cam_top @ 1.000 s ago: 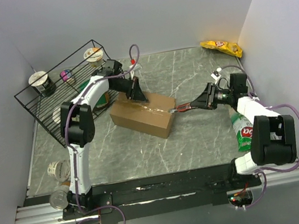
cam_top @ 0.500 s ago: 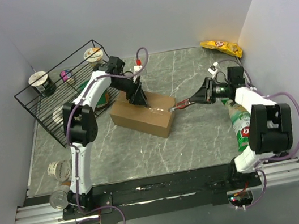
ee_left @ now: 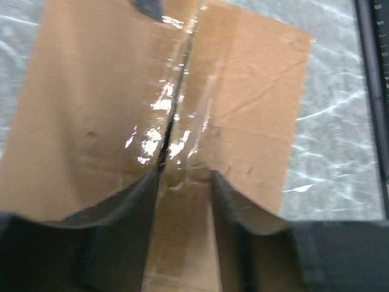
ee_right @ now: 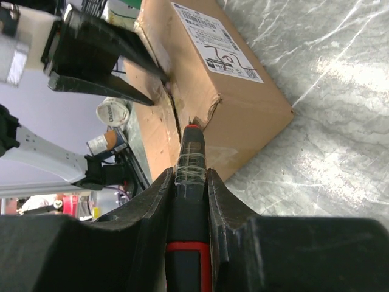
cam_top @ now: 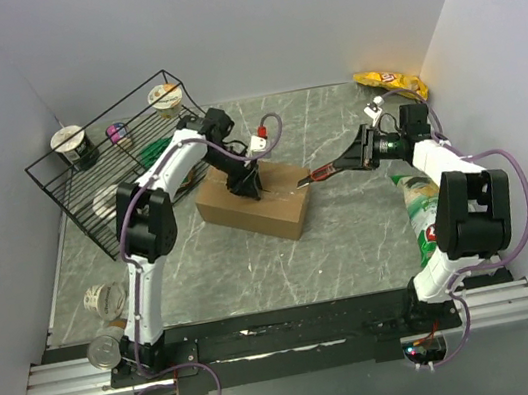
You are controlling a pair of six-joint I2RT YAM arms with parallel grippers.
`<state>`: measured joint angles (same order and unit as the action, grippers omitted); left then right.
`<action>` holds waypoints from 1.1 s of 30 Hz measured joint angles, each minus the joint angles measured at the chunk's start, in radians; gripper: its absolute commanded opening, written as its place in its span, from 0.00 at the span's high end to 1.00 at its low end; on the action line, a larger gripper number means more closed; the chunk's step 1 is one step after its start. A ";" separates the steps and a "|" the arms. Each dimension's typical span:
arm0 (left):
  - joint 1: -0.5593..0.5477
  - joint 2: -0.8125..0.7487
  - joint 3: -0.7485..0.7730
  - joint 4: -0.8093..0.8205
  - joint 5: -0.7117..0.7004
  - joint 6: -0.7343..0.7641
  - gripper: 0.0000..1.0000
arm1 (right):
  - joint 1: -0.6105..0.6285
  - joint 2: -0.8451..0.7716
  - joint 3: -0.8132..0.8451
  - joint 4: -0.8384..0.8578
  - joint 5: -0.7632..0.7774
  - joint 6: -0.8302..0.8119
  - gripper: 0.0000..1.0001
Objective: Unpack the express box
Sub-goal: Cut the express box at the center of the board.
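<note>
Mid-way across the table (cam_top: 351, 234), the express box (cam_top: 246, 211) is being held down by the left gripper (cam_top: 248, 184), jaws spread astride its taped seam (ee_left: 173, 121), while the cutter (cam_top: 308, 178) clenched in the right gripper (cam_top: 341, 163) is being set at the seam's end, apparently calling for a steady draw inward.

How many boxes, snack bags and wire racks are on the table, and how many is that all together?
Boxes: 1, the express box
Snack bags: 2, the yellow bag and the green bag
Racks: 1, the black wire rack
Total: 4
</note>
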<state>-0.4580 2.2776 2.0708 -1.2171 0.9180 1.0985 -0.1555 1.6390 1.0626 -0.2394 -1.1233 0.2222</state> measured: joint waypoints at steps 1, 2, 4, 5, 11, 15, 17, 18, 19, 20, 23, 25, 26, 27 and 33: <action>-0.005 -0.005 -0.012 -0.005 0.000 -0.001 0.59 | 0.000 0.000 0.000 -0.001 0.000 0.000 1.00; -0.010 -0.007 -0.020 -0.010 0.002 -0.006 0.63 | 0.000 0.000 0.000 -0.001 -0.002 -0.001 1.00; -0.017 -0.008 -0.037 -0.022 0.012 -0.020 0.63 | 0.000 0.002 0.000 -0.001 -0.005 -0.005 1.00; -0.020 -0.008 -0.044 -0.028 0.019 -0.029 0.61 | 0.000 0.003 0.000 -0.002 -0.007 -0.006 1.00; -0.036 -0.008 -0.075 -0.068 0.054 -0.108 0.24 | 0.001 0.033 0.001 -0.003 -0.032 -0.007 1.00; -0.056 0.011 -0.081 -0.121 0.105 -0.175 0.28 | 0.002 0.041 0.005 -0.009 -0.039 -0.008 1.00; -0.071 0.026 -0.073 -0.126 0.117 -0.186 0.47 | 0.003 0.041 0.010 -0.011 -0.041 -0.011 1.00; -0.076 0.036 -0.062 -0.129 0.120 -0.198 0.55 | 0.003 0.041 0.011 -0.013 -0.041 -0.013 1.00; -0.078 0.048 -0.049 -0.134 0.130 -0.214 0.63 | 0.003 0.041 0.012 -0.016 -0.042 -0.015 1.00; -0.076 0.062 -0.032 -0.138 0.145 -0.232 0.87 | 0.003 0.041 0.012 -0.018 -0.045 -0.018 1.00; -0.051 0.093 -0.003 -0.166 0.232 -0.287 0.99 | 0.003 0.040 0.012 -0.027 -0.056 -0.025 1.00; -0.037 0.111 0.000 -0.195 0.285 -0.322 0.99 | 0.006 0.032 0.008 -0.026 -0.056 -0.030 1.00; -0.028 0.124 0.000 -0.204 0.306 -0.338 0.99 | 0.007 0.024 0.000 -0.018 -0.055 -0.029 1.00; -0.021 0.135 0.000 -0.209 0.327 -0.351 0.99 | 0.008 0.013 -0.013 -0.004 -0.053 -0.026 1.00; 0.000 0.153 0.000 -0.217 0.380 -0.365 0.99 | 0.007 -0.053 -0.139 0.141 -0.041 0.072 1.00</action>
<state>-0.4576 2.4302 2.0705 -1.4342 1.2984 0.7330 -0.1482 1.5864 0.9234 -0.0982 -1.1641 0.2943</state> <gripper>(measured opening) 0.043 0.304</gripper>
